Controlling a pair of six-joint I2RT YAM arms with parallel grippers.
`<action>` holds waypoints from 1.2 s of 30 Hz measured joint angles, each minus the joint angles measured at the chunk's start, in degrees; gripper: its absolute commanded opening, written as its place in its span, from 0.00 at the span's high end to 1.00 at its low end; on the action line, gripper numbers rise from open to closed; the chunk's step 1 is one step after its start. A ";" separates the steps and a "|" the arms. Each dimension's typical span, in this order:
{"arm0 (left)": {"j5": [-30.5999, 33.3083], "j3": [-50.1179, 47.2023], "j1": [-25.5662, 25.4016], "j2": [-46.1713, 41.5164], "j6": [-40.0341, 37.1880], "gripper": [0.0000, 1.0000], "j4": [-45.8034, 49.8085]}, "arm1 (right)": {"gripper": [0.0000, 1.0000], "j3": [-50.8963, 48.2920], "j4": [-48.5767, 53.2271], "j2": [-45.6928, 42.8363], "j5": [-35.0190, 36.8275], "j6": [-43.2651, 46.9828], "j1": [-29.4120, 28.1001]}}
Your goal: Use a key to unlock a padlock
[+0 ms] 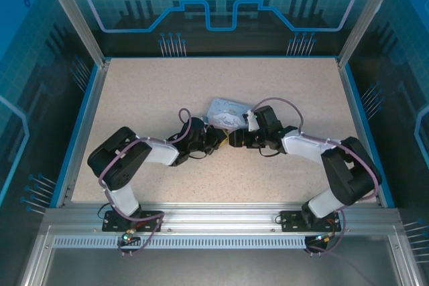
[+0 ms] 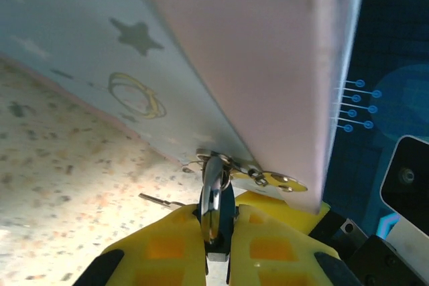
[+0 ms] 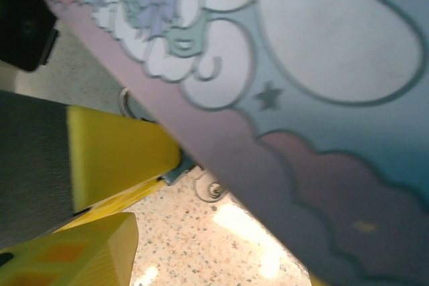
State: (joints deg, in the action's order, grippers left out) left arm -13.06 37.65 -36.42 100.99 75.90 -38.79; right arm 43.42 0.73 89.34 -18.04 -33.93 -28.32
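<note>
Status: you are at the insertion step, by my judgement, with the lock secured but the key not yet in it. Your left gripper (image 2: 216, 234) has its yellow fingers (image 2: 167, 246) closed down on the padlock (image 2: 213, 200), whose shackle passes up through the hasp (image 2: 258, 177) on the tin's edge. Just left of the padlock, low over the speckled table (image 2: 53, 165), sits a thin metal sliver I take for the key (image 2: 161, 200); whether anything holds it cannot be told. Your right gripper (image 3: 153, 197) sits close under the tin's printed face; how far its fingers stand apart cannot be told. Next you need the key tip lined up with the keyway once the left grip has let go. The cartoon-printed tin (image 1: 226, 112) is fastened shut, contents hidden.
</note>
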 measured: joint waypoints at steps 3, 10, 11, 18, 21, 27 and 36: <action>0.17 0.00 0.24 1.07 -1.40 0.93 -0.07 | 0.34 1.77 0.48 3.50 -0.07 -1.25 0.35; 0.66 0.20 1.42 1.25 -4.79 0.58 2.51 | 0.34 10.34 3.10 10.05 0.90 -2.01 1.88; -0.48 0.20 1.11 1.25 -5.46 0.52 3.15 | 0.34 12.28 2.95 11.21 1.27 -2.10 2.38; -3.76 0.00 -0.55 0.00 -8.41 0.21 4.61 | 0.35 22.97 0.63 16.04 1.46 -2.58 4.17; -3.93 -0.76 -0.55 -1.68 -8.85 0.15 4.96 | 0.35 22.99 -0.37 16.11 0.90 -3.06 4.61; -3.91 -3.13 -0.37 -7.93 -10.23 0.02 6.49 | 0.34 16.15 -2.10 11.98 0.87 -3.80 4.81; -2.14 -2.97 1.42 -20.52 -16.11 0.01 15.45 | 0.35 10.78 0.26 1.31 3.08 -2.80 4.81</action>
State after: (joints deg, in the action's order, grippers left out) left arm -15.20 34.68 -35.00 80.47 59.79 -23.33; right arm 54.19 0.99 90.65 -14.96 -36.73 -23.51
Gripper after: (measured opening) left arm 0.988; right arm 0.657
